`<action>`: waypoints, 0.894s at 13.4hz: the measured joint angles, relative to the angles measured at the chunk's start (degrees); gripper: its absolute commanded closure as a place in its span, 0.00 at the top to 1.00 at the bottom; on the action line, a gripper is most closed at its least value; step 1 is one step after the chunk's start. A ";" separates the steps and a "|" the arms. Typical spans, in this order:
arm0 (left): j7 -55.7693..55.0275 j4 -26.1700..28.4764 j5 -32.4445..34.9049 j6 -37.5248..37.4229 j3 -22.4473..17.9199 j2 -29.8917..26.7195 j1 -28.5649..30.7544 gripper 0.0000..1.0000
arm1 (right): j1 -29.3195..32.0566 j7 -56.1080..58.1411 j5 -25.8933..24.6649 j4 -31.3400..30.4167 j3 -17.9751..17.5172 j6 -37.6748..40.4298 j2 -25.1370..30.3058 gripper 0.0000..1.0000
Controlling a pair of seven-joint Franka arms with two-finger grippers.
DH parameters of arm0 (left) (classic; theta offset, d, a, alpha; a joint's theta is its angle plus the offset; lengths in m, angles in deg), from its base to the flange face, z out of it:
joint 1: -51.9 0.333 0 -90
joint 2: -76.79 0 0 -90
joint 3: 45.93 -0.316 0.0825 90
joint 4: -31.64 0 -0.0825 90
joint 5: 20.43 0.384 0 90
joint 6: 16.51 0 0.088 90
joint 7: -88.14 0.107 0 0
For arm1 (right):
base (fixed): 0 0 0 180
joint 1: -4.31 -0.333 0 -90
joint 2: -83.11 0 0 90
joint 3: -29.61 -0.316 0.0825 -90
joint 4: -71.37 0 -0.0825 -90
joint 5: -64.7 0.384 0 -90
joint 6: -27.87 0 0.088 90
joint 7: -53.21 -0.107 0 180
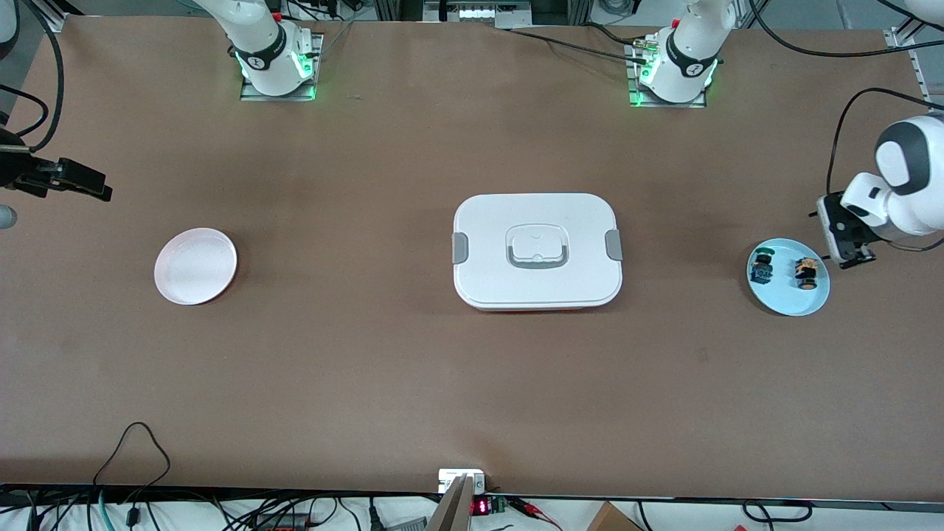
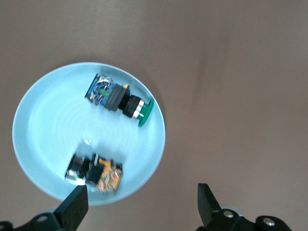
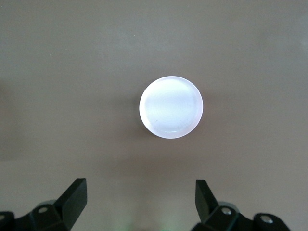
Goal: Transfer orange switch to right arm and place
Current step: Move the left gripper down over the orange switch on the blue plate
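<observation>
The orange switch [image 1: 807,273] lies on its side in the blue plate [image 1: 788,302] at the left arm's end of the brown surface [image 1: 472,383]. A second switch [image 1: 762,271], blue-bodied with a green cap, lies in the same plate, just beside the orange one and apart from it, toward the middle of the surface.

The left pincer [image 2: 142,204] hangs over the surface just beside the blue plate, at the edge of the plate closest to the orange switch [image 2: 95,174]. Its fingers [image 2: 74,206] stand wide apart and hold nothing.

A white lidded box [image 1: 537,251] sits at the middle of the surface, well apart from both plates. A pink plate [image 1: 195,265] sits toward the right arm's end.

The right pincer [image 3: 142,202] hangs over the surface near the pink plate [image 3: 171,107]. Its fingers [image 3: 76,195] stand wide apart and hold nothing.
</observation>
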 measured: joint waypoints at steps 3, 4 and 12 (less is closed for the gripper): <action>7.74 2.22 0.04 7.68 -0.06 3.12 0.86 1.00 | 0.00 0.00 0.00 0.00 0.00 0.00 0.00 1.00; 10.01 2.22 0.04 9.91 -0.09 4.39 1.28 1.00 | 0.00 0.00 0.00 0.00 0.00 0.01 0.00 1.00; 17.69 1.57 0.05 16.60 -0.09 7.66 2.35 1.00 | 0.00 0.00 0.00 0.00 0.00 0.01 0.00 1.00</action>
